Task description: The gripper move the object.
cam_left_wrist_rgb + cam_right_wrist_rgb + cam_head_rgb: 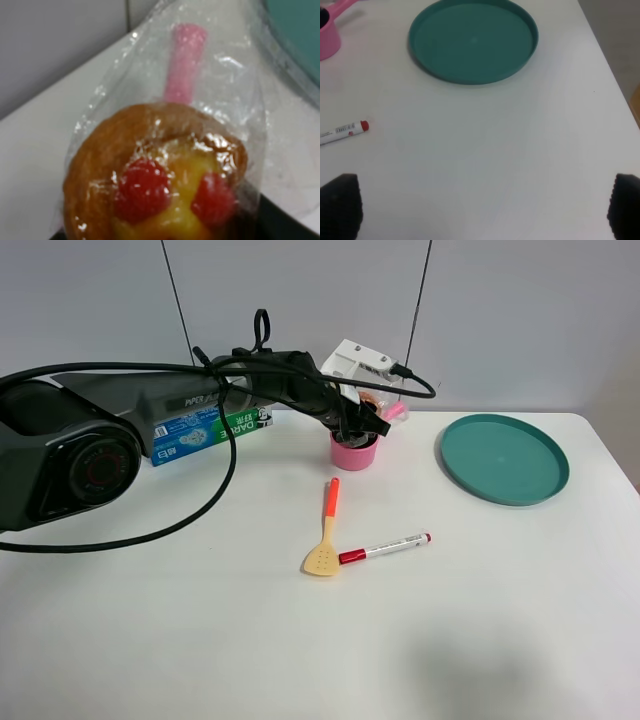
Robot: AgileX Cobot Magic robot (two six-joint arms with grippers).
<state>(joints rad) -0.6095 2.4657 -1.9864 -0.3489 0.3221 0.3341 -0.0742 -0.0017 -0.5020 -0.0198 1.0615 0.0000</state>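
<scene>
The object, a round orange-brown pastry (150, 185) with red spots in a crinkly clear wrapper, fills the left wrist view. In the high view it (372, 400) sits just above the pink saucepan (354, 452) at the back middle of the table. My left gripper (364, 422) reaches across from the left and is shut on the pastry, right over the pan. The pan's pink handle (185, 60) shows behind the wrapper. My right gripper (485, 210) is open and empty above bare table; only its two black fingertips (340, 205) show. It is out of the high view.
A teal round plate (504, 458) lies to the right of the pan, also in the right wrist view (472, 40). An orange-handled spatula (326, 530) and a red marker (384, 548) lie mid-table. A blue-green box (210, 432) lies at the back left under the left arm.
</scene>
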